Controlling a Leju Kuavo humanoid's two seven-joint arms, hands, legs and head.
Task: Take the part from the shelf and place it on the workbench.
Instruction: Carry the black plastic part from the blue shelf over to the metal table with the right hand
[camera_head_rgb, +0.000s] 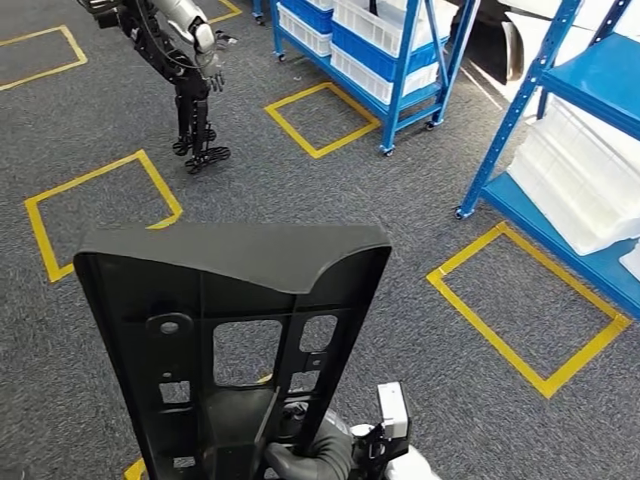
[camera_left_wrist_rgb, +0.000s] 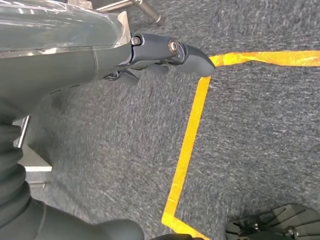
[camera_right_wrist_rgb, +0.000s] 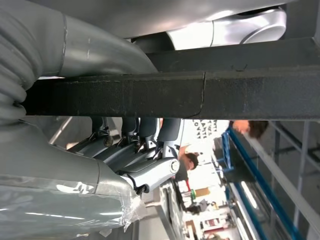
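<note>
The right hand (camera_right_wrist_rgb: 124, 150) grips a bar of the part (camera_head_rgb: 226, 330), fingers (camera_right_wrist_rgb: 151, 137) curled around its edge and thumb on the other side. The left hand (camera_left_wrist_rgb: 113, 60) holds nothing, its fingers (camera_left_wrist_rgb: 181, 52) stretched out straight.

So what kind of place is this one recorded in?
Most likely a warehouse or factory training floor: blue shelving racks holding white bins, yellow taped squares on grey carpet, and another humanoid robot standing nearby.
</note>
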